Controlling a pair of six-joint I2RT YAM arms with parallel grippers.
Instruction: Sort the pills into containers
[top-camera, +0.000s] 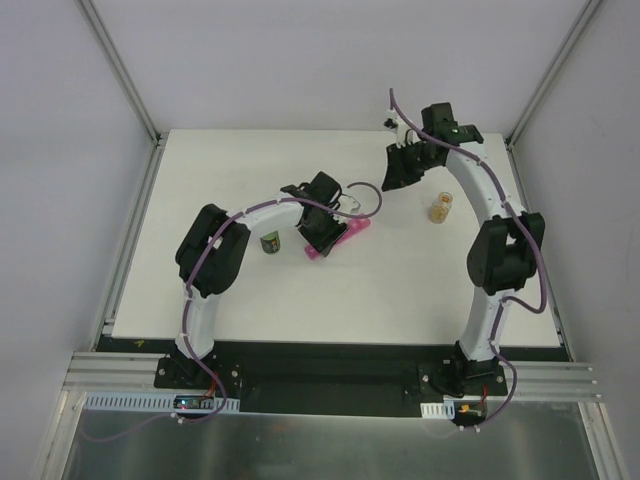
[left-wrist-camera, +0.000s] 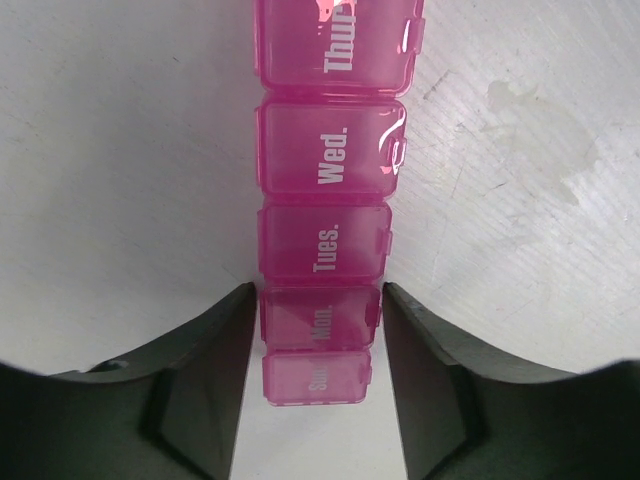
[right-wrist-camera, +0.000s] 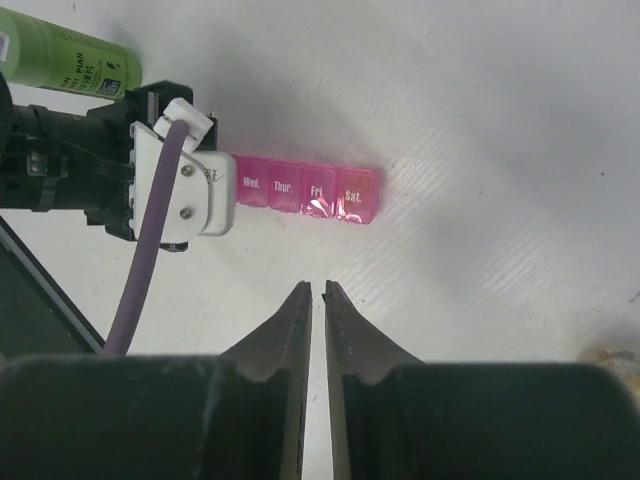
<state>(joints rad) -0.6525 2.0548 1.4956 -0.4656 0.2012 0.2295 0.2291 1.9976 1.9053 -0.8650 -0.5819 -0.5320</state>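
The pink pill organizer (left-wrist-camera: 325, 160) lies on the white table, lids shut, labelled by day. My left gripper (left-wrist-camera: 318, 288) straddles its Mon. compartment, with both fingers just clear of the sides, half open. In the top view the organizer (top-camera: 347, 236) sticks out to the right of the left gripper (top-camera: 322, 238). The small clear bottle of amber pills (top-camera: 439, 208) stands upright at the right. My right gripper (right-wrist-camera: 318, 288) is shut and empty, held above the table at the back (top-camera: 397, 172), looking down on the organizer's Sat. end (right-wrist-camera: 310, 192).
A green dark-capped bottle (top-camera: 270, 242) stands just left of the left gripper and shows in the right wrist view (right-wrist-camera: 65, 60). The left wrist's white housing (right-wrist-camera: 185, 185) covers the organizer's left half there. Grey walls ring the table.
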